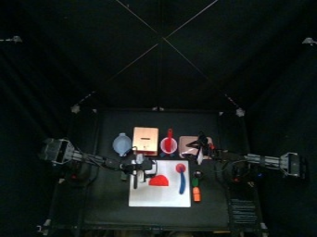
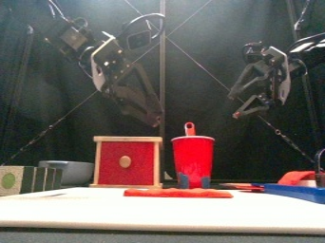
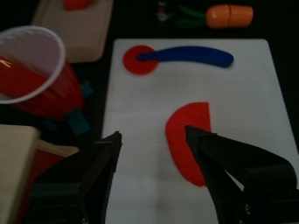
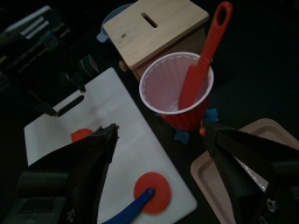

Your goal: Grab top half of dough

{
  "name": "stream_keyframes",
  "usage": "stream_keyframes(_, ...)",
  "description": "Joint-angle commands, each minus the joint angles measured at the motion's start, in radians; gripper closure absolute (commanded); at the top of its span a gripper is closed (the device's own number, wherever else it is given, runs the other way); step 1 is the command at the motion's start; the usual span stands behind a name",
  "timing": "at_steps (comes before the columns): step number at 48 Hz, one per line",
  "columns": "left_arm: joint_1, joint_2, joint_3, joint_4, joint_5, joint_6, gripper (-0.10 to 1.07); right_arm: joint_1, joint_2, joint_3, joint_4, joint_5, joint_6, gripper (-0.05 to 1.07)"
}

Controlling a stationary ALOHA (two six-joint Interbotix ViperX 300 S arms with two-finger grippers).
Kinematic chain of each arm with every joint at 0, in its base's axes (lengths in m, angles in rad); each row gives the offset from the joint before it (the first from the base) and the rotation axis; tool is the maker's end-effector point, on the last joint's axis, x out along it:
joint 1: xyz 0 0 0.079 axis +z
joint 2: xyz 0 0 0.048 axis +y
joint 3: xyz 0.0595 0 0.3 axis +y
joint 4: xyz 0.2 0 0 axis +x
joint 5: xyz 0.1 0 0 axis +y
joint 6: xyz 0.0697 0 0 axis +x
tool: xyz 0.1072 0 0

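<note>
Hovering tool: the left gripper (image 3: pixel 155 166), two black jaws spread wide apart and holding nothing, hangs above the white rectangular cutting board (image 3: pixel 140 114), with the dough just ahead of the gap.
Dough: the small soft red half-disc lump of dough (image 3: pixel 190 142) lies flat on the board, its curved edge toward the box and cup and its straight edge nearer one jaw; nothing touches it.
Risk, aim: the lump sits off-centre between the jaws, so a straight descent could land one jaw on top of it and squash it rather than straddle it.
Risk, portion: closing across the wrong end would likely take the wrong half, or drag the whole piece.
Risk, neighbours: the blue-handled utensil with a round red head (image 3: pixel 176 57) lies further along the board, well apart.
Cup: the red plastic cup (image 4: pixel 177 89) stands upright beside the board and holds a long red stick-like utensil (image 4: pixel 205 52) leaning out over its rim.
Box: the pale wooden box with a slot in its top (image 4: pixel 163 26) stands beside the cup; contents hidden.
Other arm: the right gripper (image 4: pixel 158 144) is raised above the table near the cup, jaws apart and empty.
</note>
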Motion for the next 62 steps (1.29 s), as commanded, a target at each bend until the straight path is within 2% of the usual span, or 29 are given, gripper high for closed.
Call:
stream_keyframes(1, 0.000, 0.035, -0.044, -0.005, -0.034, 0.000, 0.04, 0.005, -0.002, -0.021, 0.002, -0.006, 0.000, -0.01)
stream_keyframes(11, 0.000, 0.107, -0.095, 0.000, -0.080, 0.002, 0.04, 0.020, -0.002, -0.021, 0.017, -0.006, 0.002, -0.01)
stream_keyframes(22, 0.000, 0.179, -0.103, -0.002, -0.089, 0.006, 0.04, 0.029, -0.002, -0.021, 0.028, -0.003, 0.000, -0.01)
stream_keyframes(53, 0.006, 0.259, -0.101, -0.005, -0.106, 0.006, 0.02, 0.034, -0.002, -0.015, 0.028, 0.000, 0.002, -0.01)
stream_keyframes(62, 0.006, 0.256, -0.109, -0.006, -0.127, 0.006, 0.01, 0.034, -0.002, -0.015, 0.028, 0.000, 0.002, -0.01)
